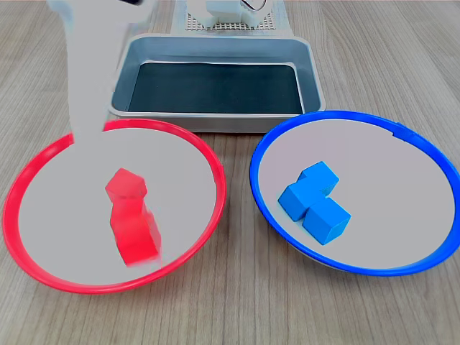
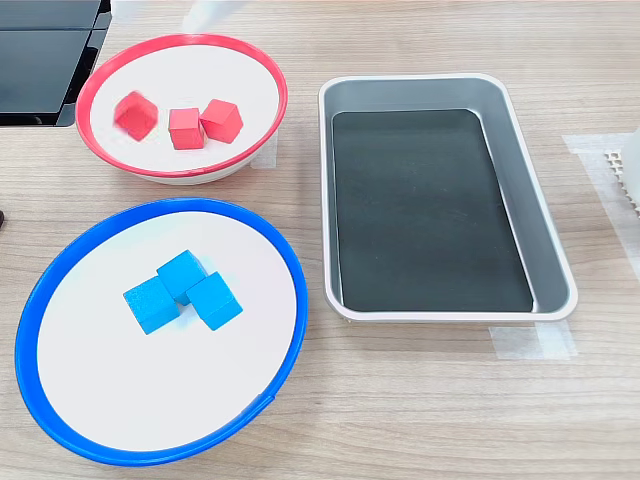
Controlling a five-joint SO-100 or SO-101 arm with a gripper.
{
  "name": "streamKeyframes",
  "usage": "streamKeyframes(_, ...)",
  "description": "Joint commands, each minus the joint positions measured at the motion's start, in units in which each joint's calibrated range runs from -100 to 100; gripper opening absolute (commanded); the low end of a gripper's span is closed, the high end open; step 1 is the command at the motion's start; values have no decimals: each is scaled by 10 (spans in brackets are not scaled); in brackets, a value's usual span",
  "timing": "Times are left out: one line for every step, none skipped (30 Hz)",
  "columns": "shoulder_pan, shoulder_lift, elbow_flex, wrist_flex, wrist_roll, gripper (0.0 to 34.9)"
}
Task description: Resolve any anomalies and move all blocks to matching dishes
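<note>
Blocks are sorted: in the first exterior view three red blocks (image 1: 129, 215) lie in a near-far line in the red-rimmed dish (image 1: 208, 162); the nearest is blurred. Three blue blocks (image 1: 315, 203) are clustered in the blue-rimmed dish (image 1: 262, 147) at right. The gripper (image 1: 90, 79) is seen far-left; its opening cannot be told. In the second exterior view the red line runs left-right.

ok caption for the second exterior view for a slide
Three red blocks in the red-rimmed dish, three blue blocks in the blue-rimmed dish, grey tray empty.
</note>
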Motion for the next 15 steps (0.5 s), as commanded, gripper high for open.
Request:
streamKeyframes(3, -5, -23, -10, -1, 186)
streamKeyframes(3, -7, -21, -10, -1, 184)
streamKeyframes(2, -12, -15, -11, -2, 176)
streamKeyframes(0, -25, 1, -18, -6, 165)
streamKeyframes(-6, -44, 25, -29, -10, 159)
streamKeyframes(-14, -72, 63, -48, -16, 139)
streamKeyframes(-23, -100, 99, -65, -23, 45)
streamKeyframes(-35, -139, 144, -85, -34, 2)
streamKeyframes(-47, -176, 191, -106, -46, 1)
streamKeyframes(-62, -221, 247, -135, -65, 1)
streamKeyframes(-73, -262, 301, -170, -85, 1)
streamKeyframes(-86, -313, 367, -214, -109, 0)
streamKeyframes(-99, -371, 445, -270, -137, 0)
streamKeyframes(-108, -422, 517, -320, -157, 0)
streamKeyframes(-118, -474, 584, -356, -168, 0)
